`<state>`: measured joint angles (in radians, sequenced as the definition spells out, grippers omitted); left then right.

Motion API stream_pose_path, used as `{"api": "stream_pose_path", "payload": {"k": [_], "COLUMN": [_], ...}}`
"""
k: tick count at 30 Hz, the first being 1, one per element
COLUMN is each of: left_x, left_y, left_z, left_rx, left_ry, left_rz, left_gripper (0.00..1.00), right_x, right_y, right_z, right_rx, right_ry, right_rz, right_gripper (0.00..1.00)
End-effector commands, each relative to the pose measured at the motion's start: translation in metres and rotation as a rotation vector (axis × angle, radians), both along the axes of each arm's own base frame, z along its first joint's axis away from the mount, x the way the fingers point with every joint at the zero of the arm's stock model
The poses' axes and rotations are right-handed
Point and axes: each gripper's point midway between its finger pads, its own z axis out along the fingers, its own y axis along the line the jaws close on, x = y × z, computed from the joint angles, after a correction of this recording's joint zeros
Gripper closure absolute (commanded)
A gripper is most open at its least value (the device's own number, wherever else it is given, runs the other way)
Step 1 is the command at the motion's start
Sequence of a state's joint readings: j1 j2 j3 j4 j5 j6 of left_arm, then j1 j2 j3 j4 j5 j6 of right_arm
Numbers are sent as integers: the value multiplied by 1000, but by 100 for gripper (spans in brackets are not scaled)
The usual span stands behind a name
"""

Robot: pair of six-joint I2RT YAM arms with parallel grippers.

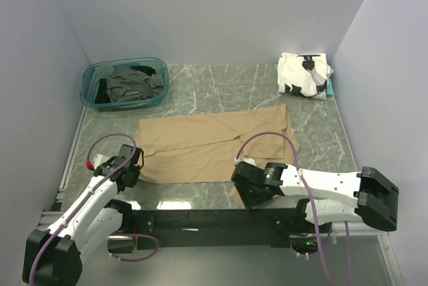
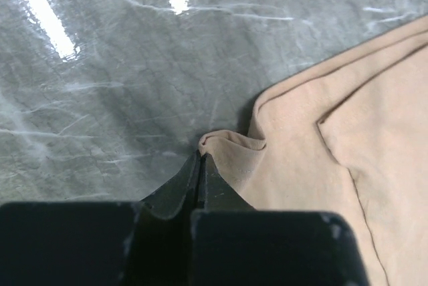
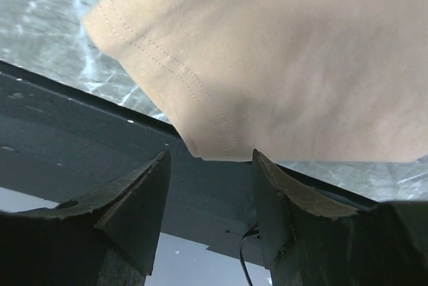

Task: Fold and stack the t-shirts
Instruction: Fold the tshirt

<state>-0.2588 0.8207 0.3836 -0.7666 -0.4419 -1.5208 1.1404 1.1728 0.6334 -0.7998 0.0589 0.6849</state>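
A tan t-shirt (image 1: pixel 210 144) lies spread flat across the middle of the marble table. My left gripper (image 1: pixel 133 166) sits at its near left corner; in the left wrist view the gripper (image 2: pixel 200 156) is shut, with a bunched fold of the tan t-shirt (image 2: pixel 314 166) pinched at its tips. My right gripper (image 1: pixel 246 192) is at the near right corner. In the right wrist view it (image 3: pixel 210 157) stands open, and the hemmed corner of the tan t-shirt (image 3: pixel 267 52) lies just beyond its tips. A folded white t-shirt with black patches (image 1: pixel 304 74) rests at the back right.
A teal bin (image 1: pixel 91 80) at the back left holds dark grey and black t-shirts (image 1: pixel 134 84). A black rail (image 1: pixel 200 219) runs along the table's near edge, below the right gripper. Grey walls close in the left, back and right sides.
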Motion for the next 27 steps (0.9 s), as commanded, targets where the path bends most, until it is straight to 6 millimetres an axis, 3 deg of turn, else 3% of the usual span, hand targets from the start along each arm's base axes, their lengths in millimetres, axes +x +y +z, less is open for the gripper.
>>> {"api": "stream_pose_path", "payload": {"k": [1, 4, 9, 12, 13, 16, 17, 27], "left_x": [4, 5, 5, 5, 6, 7, 6, 17], "left_y": [2, 1, 1, 2, 1, 1, 1, 0], "left_z": [6, 6, 4, 4, 6, 7, 7, 30], "left_rx": [18, 18, 21, 26, 24, 23, 23, 26], "left_ry": [-29, -35, -24, -15, -21, -30, -32, -85], "left_rz": [-22, -29, -32, -31, -31, -30, -35, -54], "left_gripper": [99, 99, 99, 99, 99, 99, 99, 99], "right_x": [-3, -4, 1, 8, 10, 20, 22, 56], "right_y": [-1, -6, 3, -6, -7, -16, -18, -32], "right_z": [-8, -14, -24, -30, -30, -27, -23, 15], "right_rx": [-22, -45, -33, -96, -106, -127, -128, -136], "right_ry": [10, 13, 4, -25, -34, -69, -81, -153], "right_rz": [-8, -17, -27, -74, -101, -170, -183, -245], "right_gripper": [41, 42, 42, 46, 49, 90, 97, 100]}}
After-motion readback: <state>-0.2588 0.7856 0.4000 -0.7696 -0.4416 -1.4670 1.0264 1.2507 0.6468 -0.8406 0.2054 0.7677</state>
